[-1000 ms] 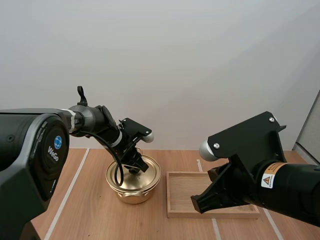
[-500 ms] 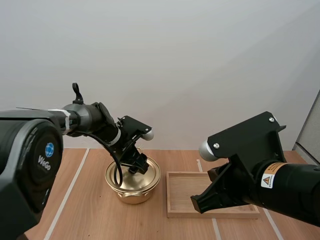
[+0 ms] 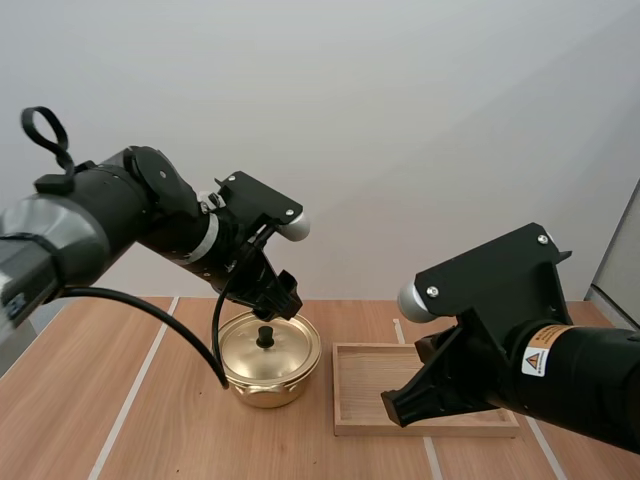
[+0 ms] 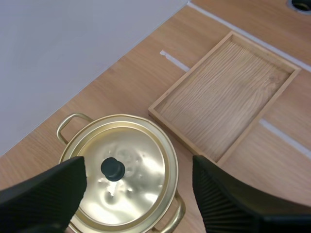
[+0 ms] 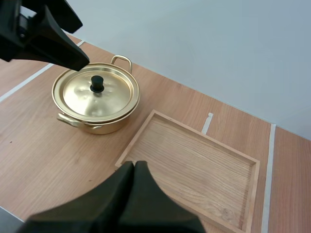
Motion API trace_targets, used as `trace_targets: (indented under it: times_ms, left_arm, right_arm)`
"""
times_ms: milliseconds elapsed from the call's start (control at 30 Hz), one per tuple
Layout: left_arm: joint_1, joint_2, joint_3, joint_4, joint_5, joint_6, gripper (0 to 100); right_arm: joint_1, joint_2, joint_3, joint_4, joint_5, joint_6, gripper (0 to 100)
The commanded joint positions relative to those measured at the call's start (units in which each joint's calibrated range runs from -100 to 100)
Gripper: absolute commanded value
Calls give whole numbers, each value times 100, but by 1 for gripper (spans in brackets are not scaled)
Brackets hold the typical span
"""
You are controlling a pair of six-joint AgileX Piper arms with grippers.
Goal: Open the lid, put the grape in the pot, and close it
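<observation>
A gold pot (image 3: 268, 372) stands on the wooden table with its lid (image 3: 285, 345) on, the black knob (image 3: 265, 336) upright in the middle. My left gripper (image 3: 279, 300) hovers just above the knob, open and holding nothing. In the left wrist view its ribbed fingers (image 4: 48, 191) stand wide apart on either side of the lid (image 4: 131, 179) and knob (image 4: 112, 168), well above them. My right gripper (image 5: 134, 167) is shut into one dark wedge over the table near the tray's front edge. From there the pot (image 5: 97, 121) lies further off, with the left gripper (image 5: 73, 58) above it.
An empty wooden tray (image 3: 350, 385) lies right of the pot, also seen as the tray (image 4: 226, 97) and the tray (image 5: 192, 165). White tape lines (image 3: 130, 390) run across the table. My right arm (image 3: 490, 330) hangs over the tray's right part.
My left gripper has opened, let go of the lid knob and risen away from the pot. The lid stays seated on the pot. The right arm has not moved.
</observation>
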Motion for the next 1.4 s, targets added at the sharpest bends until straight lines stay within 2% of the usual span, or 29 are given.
trace_targets:
  times_ms: [0, 33, 67, 200, 433, 633, 967, 1167, 1267, 1367]
  left_arm:
    - [2, -420, 9, -90, 452, -213, 100]
    - [2, -544, 9, -90, 577, -263, 94]
    - [2, -642, 9, -90, 688, -308, 80]
    - [2, -1154, 114, -90, 1019, -389, 0]
    - [2, -2290, 1220, -100, 250, -579, 0]
    - [2, -3648, 2244, -100, -1310, -987, 0]
    - [2, -5426, 2438, -49, -1673, -1631, 0]
    - [2, -6431, 2767, 202, -3130, -2322, 0]
    - [2, -6781, 3029, 534, -3848, -2883, 0]
    - [2, -6958, 3212, 695, -4104, -3077, 0]
  right_arm:
    - [-19, -57, 8, -47, 36, 12, 0]
    - [-19, -57, 8, -47, 36, 12, 0]
    - [-19, -74, 8, -47, 33, 37, 0]
    - [-19, -233, 8, -89, 33, 218, 0]
    - [-40, -717, 13, -211, 33, 434, 0]
    - [-40, -887, 13, -211, 33, 457, 0]
    - [-277, -879, 13, -157, -542, 923, 0]
    - [-352, -894, 80, -149, -944, 923, 0]
    - [-471, -1138, 508, -149, -1430, 923, 0]
    - [-589, -1559, 974, -149, -1994, 923, 0]
